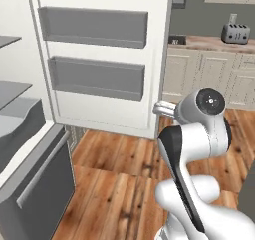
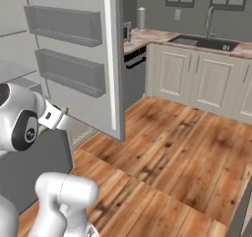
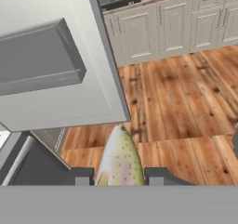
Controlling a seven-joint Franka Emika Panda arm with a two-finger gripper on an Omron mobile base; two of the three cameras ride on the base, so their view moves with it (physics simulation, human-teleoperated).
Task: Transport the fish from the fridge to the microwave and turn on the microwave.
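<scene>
Right up close in the hand view: gripper (image 3: pixel 120 176) is clamped on the fish (image 3: pixel 121 160), one dark finger each side of its body, pale speckled fish sticking out ahead of the tips, w/ a greenish-pink sheen along its back. Fish is out in the air, over the wood floor (image 3: pixel 186 107), just off the lower corner of the open fridge door (image 3: pixel 69 93) and clear of the fridge shelves. So pickup looks done — this reads as the carry leg, fridge to microwave.

In the base views the arm (image 1: pixel 196 134) is folded in close to the base, wrist poking toward that door; can't make out the fish itself there, too small or hidden behind the arm.

Next out: fridge door, swung wide, two grey door bins (image 1: pixel 94 50) facing us. Fridge (image 1: pixel 20 104) interior w/ grey shelves sits beyond the door's hinge side, a grey drawer front below it.

Farther past the door's free edge: cream cabinets (image 2: pixel 187 76) along the wall, sink w/ tap (image 2: pixel 209 37) on the counter, and a toaster (image 1: pixel 235 33) on another stretch of counter.

Microwave — can't pick it out for sure from here. So next move, as I judge it: keep the squeeze on, pull the fish clear of the door edge w/o clipping it, and drive or swing round until the microwave comes into sight. Door of it must be open before the fish goes in; start button after that. Risk: slim fish slipping if the arm swings hard.
</scene>
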